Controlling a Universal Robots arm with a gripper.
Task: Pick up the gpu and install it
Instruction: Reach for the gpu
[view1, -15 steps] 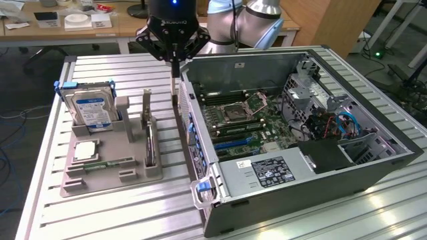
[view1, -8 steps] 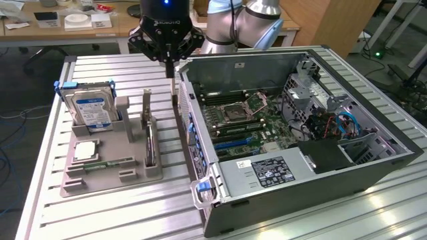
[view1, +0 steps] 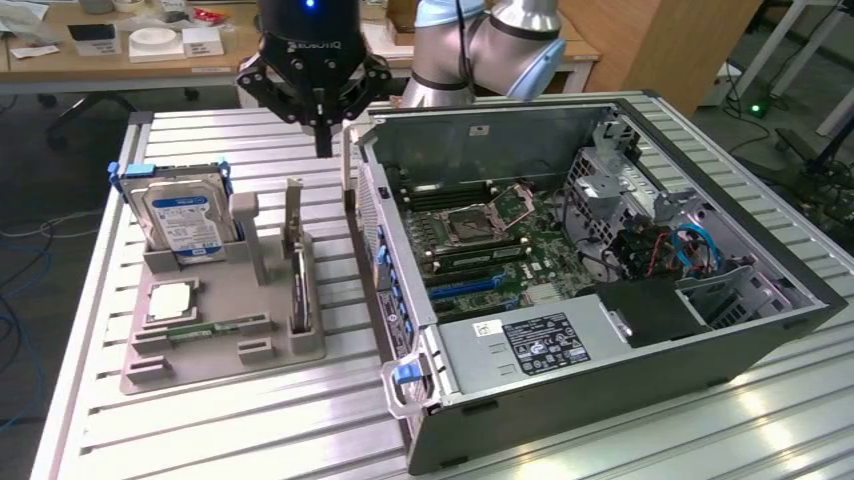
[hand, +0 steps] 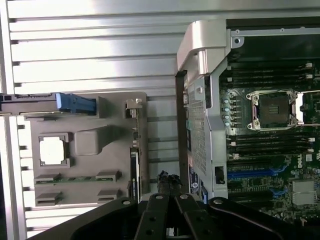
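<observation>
Currently, your claw (view1: 323, 146) hanging clenched tight, gripping nothing, touching nothing; gpu (view1: 299, 285) standing edge-up in grey tray (view1: 227, 292) at claw's 6 o'clock, exterior view.

A big silver table (view1: 267, 430) made of long metal strips with thin grooves between them holds everything here. On the exterior view's left, a flat grey tray (view1: 247, 290) sits right on the table, and on the exterior view's right a big computer case (view1: 627, 395) lies on its side with its open face up. The tray and the case are close but do not touch, and a thin strip of bare table shows between them.
</observation>
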